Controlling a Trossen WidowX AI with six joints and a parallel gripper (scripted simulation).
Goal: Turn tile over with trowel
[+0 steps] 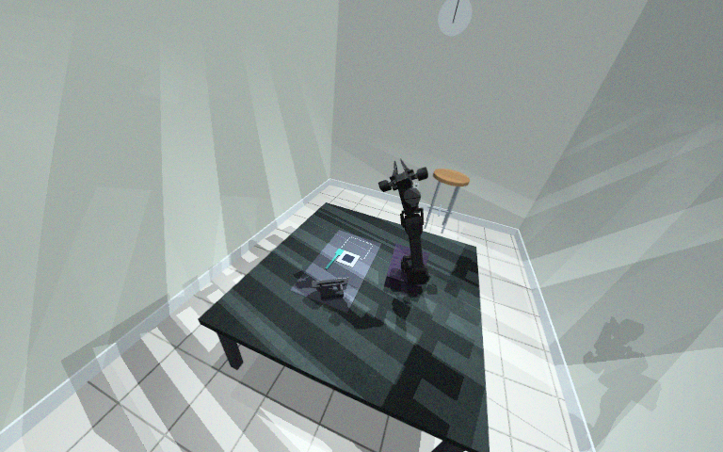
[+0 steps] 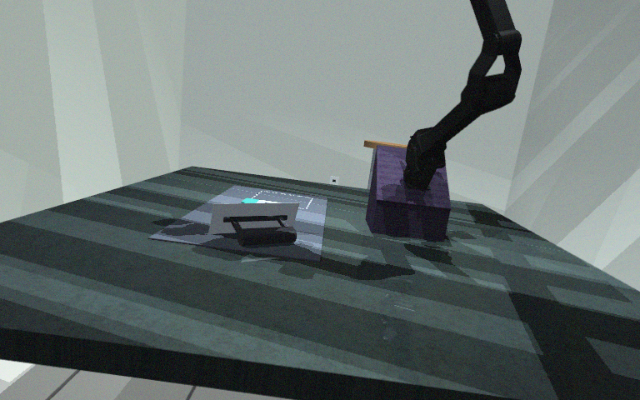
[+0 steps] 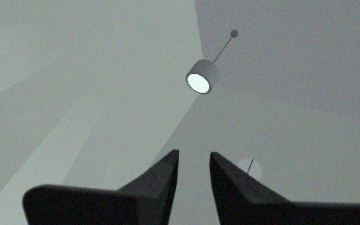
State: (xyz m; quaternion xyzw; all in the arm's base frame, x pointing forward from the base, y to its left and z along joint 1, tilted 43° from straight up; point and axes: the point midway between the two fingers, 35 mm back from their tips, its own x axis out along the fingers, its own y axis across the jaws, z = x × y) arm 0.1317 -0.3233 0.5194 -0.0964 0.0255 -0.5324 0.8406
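Note:
The tile (image 1: 348, 258), white with a dark square showing on top, lies flat on the mat (image 1: 358, 274) (image 2: 311, 226). It is at the near side of the dashed outline (image 1: 372, 246) (image 2: 310, 202), apparently overlapping its edge. The teal trowel (image 1: 332, 260) (image 2: 249, 201) lies with its blade at the tile's left edge and its thin handle pointing toward the near left in the top view; whether they touch is unclear. My gripper (image 1: 398, 161) (image 3: 194, 157) is raised high above the table, far from both, pointing up. Its fingers stand partly apart with nothing between them.
A grey upright panel with a black bar frame (image 1: 331, 286) (image 2: 254, 218) stands on the near part of the mat, hiding most of the tile in the exterior view. The arm's base is on a purple block (image 2: 410, 188). A round stool (image 1: 451, 176) stands behind the table.

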